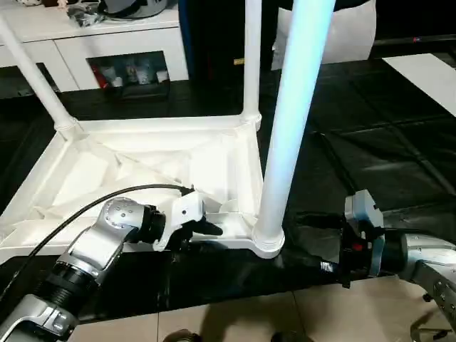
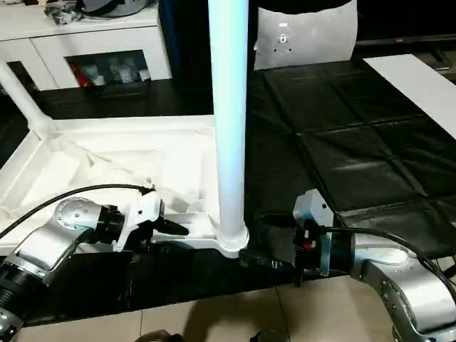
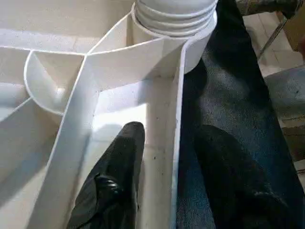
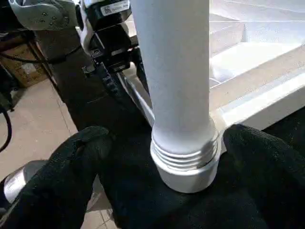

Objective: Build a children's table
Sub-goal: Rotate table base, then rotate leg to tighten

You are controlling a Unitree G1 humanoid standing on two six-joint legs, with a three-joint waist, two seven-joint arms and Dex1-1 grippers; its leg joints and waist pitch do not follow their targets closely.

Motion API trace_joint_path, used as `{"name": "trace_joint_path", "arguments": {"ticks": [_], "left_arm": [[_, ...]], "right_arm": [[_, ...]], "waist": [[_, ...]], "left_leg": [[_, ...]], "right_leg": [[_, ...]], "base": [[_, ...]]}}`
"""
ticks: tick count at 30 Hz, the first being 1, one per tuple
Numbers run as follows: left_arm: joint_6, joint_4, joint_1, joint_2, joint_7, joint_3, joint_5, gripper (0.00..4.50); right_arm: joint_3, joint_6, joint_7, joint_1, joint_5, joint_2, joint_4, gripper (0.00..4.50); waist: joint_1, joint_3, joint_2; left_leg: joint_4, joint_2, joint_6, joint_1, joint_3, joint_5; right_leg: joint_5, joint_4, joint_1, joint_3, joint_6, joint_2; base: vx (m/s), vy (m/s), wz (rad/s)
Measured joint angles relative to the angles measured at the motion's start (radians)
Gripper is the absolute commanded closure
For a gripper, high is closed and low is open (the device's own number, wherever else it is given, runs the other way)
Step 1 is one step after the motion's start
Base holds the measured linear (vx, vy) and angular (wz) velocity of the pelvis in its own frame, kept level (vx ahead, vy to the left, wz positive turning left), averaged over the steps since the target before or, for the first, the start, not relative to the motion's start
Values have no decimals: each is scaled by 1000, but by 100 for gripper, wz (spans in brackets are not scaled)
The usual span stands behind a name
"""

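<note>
Upside down on the black mat (image 1: 370, 142), the children's table (image 1: 128, 171) lies with its ribbed underside facing up and its legs pointing skyward. We see the near-right leg (image 1: 292, 121) standing upright in the corner socket (image 1: 268, 242) at the mat's front edge, its long axis vertical and leaning a little to the right towards its top in the left eye view. The threaded base shows several rings still exposed above the socket in the right wrist view (image 4: 186, 160). Two more legs rise at the far corners, one at the far right (image 1: 252, 57) and one slanting at the far left (image 1: 32, 71).

Our left gripper (image 3: 167, 176) straddles the table's near rim (image 3: 164, 143) close to that corner: one black finger (image 3: 119, 176) sits inside the tray, the other outside over the mat, parted with the rim wall between them; we cannot tell whether they press on it. Our right gripper (image 4: 162, 176) is spread wide, its fingers on either side of the leg's base without touching it.

A white cabinet (image 1: 107, 50) stands behind the mat. A small label on the left wrist housing (image 4: 112, 7) carries print too small for us to read.
</note>
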Motion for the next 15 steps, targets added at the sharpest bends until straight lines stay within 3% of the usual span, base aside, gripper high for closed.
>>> {"name": "trace_joint_path", "arguments": {"ticks": [15], "left_arm": [[-80, 93, -39, -31, -23, -3, 27, 380]], "right_arm": [[55, -40, 19, -108, -58, 6, 73, 0]], "waist": [[2, -6, -1]], "left_leg": [[4, 0, 0, 0, 0, 0]], "right_leg": [[0, 0, 2, 0, 0, 0]], "base": [[0, 0, 0]]}}
